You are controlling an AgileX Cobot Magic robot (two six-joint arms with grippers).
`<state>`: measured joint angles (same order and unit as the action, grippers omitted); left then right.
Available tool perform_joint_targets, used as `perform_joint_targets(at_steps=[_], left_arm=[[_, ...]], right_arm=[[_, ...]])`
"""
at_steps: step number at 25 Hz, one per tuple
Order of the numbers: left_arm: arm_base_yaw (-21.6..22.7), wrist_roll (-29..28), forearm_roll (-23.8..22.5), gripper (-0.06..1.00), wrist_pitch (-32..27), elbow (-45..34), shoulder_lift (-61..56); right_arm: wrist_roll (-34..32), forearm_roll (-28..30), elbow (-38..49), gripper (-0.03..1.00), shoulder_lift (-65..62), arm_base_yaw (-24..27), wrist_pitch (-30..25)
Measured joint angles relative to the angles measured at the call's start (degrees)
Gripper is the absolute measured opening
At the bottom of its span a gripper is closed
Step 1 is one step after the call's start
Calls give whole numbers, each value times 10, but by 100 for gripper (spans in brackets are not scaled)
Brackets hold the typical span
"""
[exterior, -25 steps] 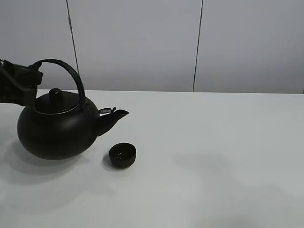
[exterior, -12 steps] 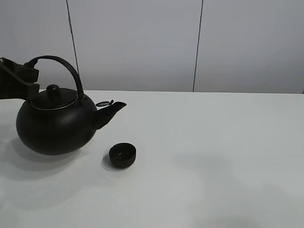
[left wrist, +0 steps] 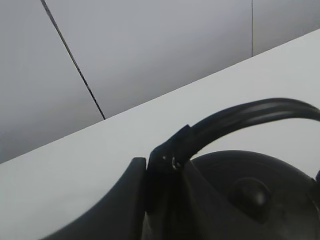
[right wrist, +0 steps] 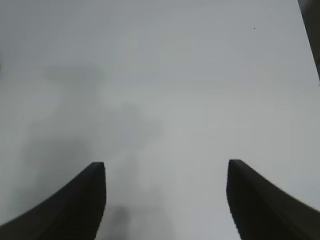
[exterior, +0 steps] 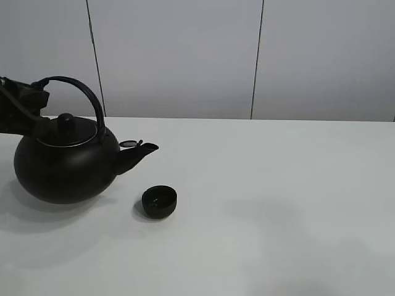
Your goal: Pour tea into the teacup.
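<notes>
On the left, arm pose: I am watching the left arm [exterior: 15,114] reaching in from the view's edge, level with the top of the kettle [exterior: 65,172].
Left claw: the left gripper [left wrist: 162,167] is pinching tight on the arched handle [exterior: 65,79], near its rear end.
Right claw: the right gripper [right wrist: 165,200] is hanging over bare table [exterior: 278,216], fingers parted, gripping nothing.
Teacup: the teacup [exterior: 159,201] is sitting on the table just below and in front of the spout [exterior: 139,154], apart from it.
Surfaces: I am reading kettle and cup as matte black and rounded, the table as smooth white.
</notes>
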<state>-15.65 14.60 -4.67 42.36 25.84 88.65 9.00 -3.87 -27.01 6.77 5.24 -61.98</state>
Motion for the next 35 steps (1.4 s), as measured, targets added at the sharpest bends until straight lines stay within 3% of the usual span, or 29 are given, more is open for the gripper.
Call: perform_joint_targets(at_steps=[10,35], left_arm=[[0,11,0,13,5,0,27],[0,139,1,13,30,0,27]], right_arm=[[0,0,0,47,0,0,0],[0,0,0,47,0,0,0]])
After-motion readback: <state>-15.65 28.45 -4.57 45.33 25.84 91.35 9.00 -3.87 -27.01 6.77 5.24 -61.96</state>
